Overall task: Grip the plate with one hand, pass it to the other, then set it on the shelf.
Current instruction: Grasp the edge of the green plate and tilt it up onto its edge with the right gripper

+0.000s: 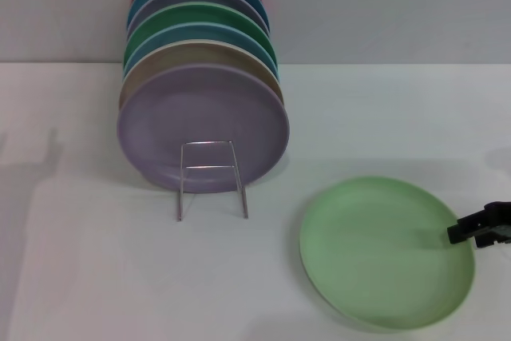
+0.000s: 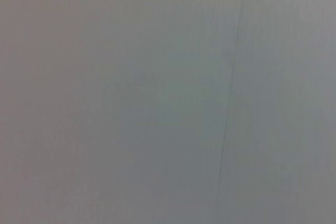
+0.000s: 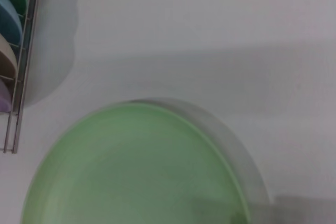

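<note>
The light mint-green plate (image 1: 383, 249) lies on the white table at the front right; it also shows in the lower part of the right wrist view (image 3: 136, 166). My right gripper (image 1: 463, 233) is at the plate's right rim, coming in from the right edge of the head view. The silver wire shelf (image 1: 211, 167) stands at the left centre with its upright front loop free; its side shows in the right wrist view (image 3: 23, 61). My left gripper is out of view; the left wrist view shows only a plain grey surface.
Several plates stand in the shelf in a row, with a lavender plate (image 1: 204, 117) in front and an emerald-green plate (image 1: 200, 17) farther back. A grey wall runs behind the white table (image 1: 96, 277).
</note>
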Action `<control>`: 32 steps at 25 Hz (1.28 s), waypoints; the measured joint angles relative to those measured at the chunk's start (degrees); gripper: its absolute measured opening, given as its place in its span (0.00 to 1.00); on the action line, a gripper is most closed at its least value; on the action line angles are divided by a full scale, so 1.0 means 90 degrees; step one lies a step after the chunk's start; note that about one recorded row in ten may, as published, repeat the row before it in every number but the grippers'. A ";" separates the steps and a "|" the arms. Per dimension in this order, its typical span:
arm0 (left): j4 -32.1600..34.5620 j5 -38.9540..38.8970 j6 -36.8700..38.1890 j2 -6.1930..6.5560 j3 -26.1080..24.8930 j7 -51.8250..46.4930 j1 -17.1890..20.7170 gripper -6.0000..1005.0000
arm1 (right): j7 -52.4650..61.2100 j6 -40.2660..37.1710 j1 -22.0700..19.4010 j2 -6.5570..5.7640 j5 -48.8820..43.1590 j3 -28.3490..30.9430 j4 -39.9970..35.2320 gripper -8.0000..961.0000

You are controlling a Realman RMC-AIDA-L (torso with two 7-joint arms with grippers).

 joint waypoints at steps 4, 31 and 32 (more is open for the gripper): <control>0.0000 0.0000 0.0001 -0.0004 0.0000 0.0000 -0.0002 0.83 | -0.0028 -0.0057 0.0006 -0.0003 -0.0010 0.0003 -0.0020 0.63; 0.0000 0.0000 0.0097 -0.0010 0.0000 0.0001 0.0007 0.83 | -0.0254 -0.0247 0.0145 -0.0014 -0.0023 -0.0001 -0.0391 0.27; 0.0000 0.0000 0.0097 -0.0010 0.0000 0.0001 0.0007 0.83 | -0.0255 -0.0259 0.0146 -0.0014 -0.0038 -0.0004 -0.0403 0.26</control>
